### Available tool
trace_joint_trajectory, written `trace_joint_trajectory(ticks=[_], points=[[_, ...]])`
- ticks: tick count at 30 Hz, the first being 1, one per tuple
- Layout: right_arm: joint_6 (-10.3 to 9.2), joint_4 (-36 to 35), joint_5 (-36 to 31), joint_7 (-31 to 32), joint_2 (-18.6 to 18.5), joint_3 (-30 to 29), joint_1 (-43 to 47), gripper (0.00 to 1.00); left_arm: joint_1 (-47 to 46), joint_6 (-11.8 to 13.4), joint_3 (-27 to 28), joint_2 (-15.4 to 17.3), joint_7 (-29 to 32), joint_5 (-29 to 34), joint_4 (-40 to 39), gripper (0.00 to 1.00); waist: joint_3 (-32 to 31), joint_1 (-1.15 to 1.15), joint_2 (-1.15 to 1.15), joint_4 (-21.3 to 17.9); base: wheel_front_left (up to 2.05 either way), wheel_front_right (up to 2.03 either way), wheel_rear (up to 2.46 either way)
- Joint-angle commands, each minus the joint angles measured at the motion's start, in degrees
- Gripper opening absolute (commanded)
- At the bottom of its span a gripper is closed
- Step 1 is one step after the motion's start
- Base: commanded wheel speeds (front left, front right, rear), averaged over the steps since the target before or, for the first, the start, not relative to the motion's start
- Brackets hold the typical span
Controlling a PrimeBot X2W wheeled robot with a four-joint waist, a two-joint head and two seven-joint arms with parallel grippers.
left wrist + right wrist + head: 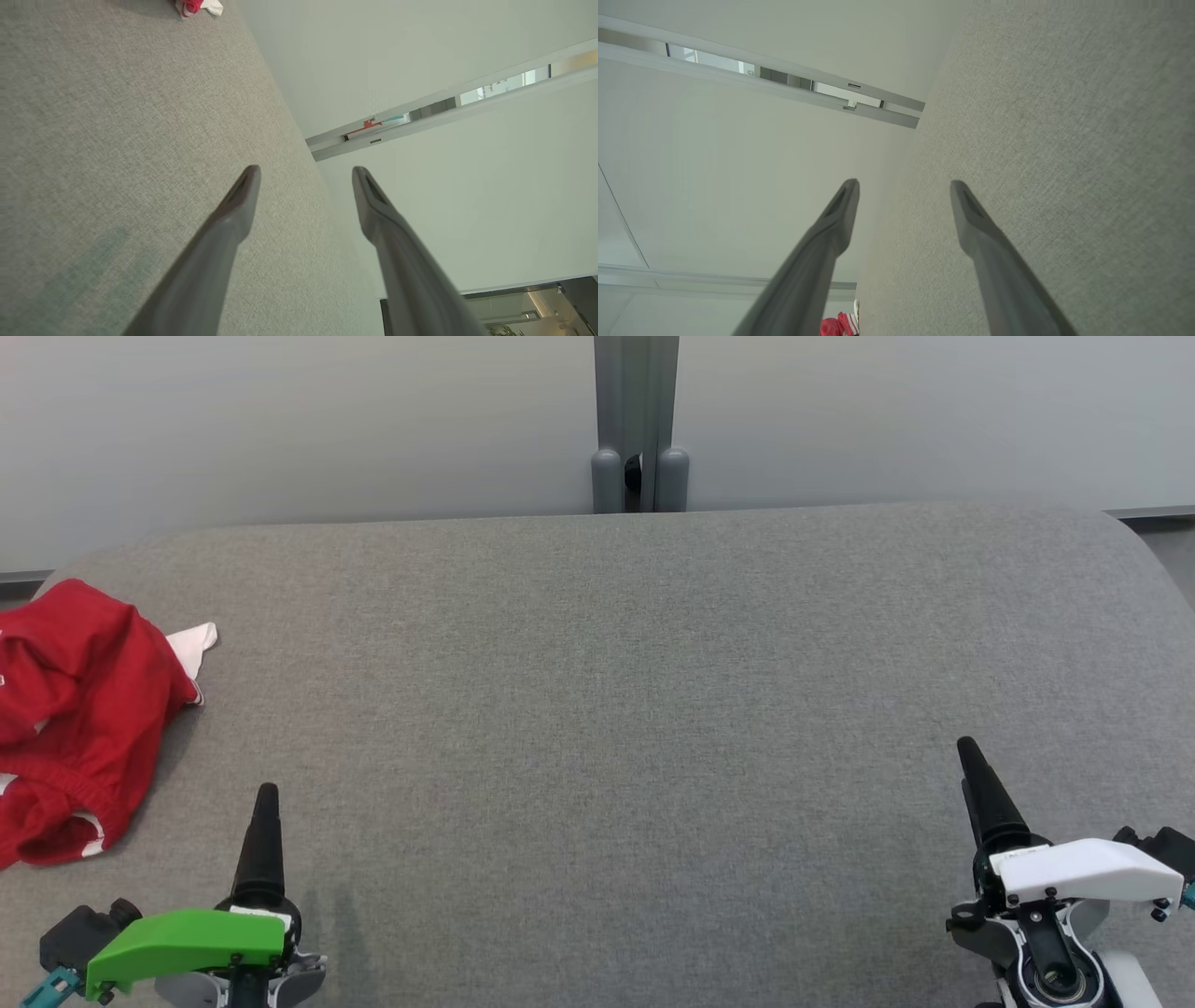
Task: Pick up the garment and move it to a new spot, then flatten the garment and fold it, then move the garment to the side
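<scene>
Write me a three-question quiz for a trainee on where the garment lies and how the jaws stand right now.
1. True or false: the red garment lies folded flat in the middle of the grey table.
2. Which is nearer the garment? A. left jaws B. right jaws C. both equally near
3. Fill in: the left jaws and right jaws both stand ___, with nothing between them.

Key
1. False: it lies crumpled at the table's left edge.
2. A
3. open
</scene>
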Motion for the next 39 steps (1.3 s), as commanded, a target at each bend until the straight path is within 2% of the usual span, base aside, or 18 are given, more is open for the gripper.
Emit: trace_joint_trajectory(ticks=[1, 20, 39], points=[[0.02, -0.8, -2.5, -0.8, -0.2, 0.3, -1.4, 1.0, -1.1, 0.2, -0.3, 0.4, -0.7, 3.3, -0.7, 1.0, 0.0, 0.0, 0.0, 0.0, 0.0, 0.0, 0.0], [0.03, 3.1, -23.7, -4.8, 0.2, 1.0, -0.7, 1.0, -0.1, 1.7, -2.6, 0.7, -4.7, 22.2, 0.2, 1.0, -0.3, 0.0, 0.0, 0.2, 0.0, 0.0, 0.0], [0.03, -1.3, -39.7, -8.2, 0.8, 0.4, -2.0, 1.0, -0.6, 3.5, -5.6, 2.3, -8.1, 36.5, -2.5, 1.0, -0.2, 0.0, 0.0, 0.2, 0.0, 0.0, 0.0]])
